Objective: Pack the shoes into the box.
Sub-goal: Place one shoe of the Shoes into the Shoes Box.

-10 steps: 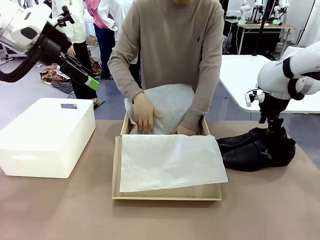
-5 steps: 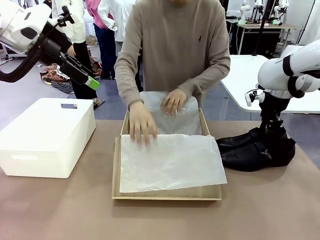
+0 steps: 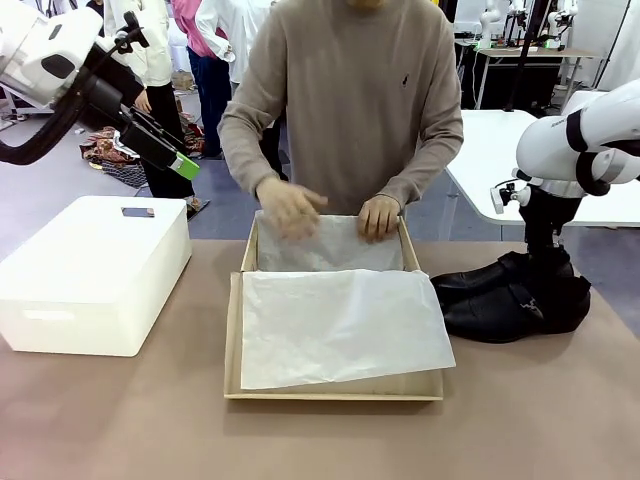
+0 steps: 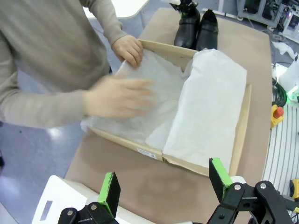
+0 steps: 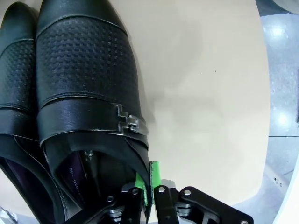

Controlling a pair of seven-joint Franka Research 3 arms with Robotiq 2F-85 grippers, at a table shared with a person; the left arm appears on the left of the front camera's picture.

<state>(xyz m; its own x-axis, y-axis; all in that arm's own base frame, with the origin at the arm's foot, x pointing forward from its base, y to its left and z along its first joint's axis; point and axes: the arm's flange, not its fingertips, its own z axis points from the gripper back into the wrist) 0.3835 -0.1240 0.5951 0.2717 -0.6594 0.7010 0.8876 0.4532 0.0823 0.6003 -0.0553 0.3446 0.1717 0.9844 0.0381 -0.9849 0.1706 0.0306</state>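
My right gripper is pinched shut on the side rim of one of the shoes, the pair lying directly below it. My left gripper hangs wide open, holding nothing, the box well ahead of its fingertips

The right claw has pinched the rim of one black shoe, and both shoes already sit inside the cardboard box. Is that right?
Not quite. The right claw does pinch the rim of one shoe, but both shoes stand on the table beside the box, not inside it. The front view shows this.
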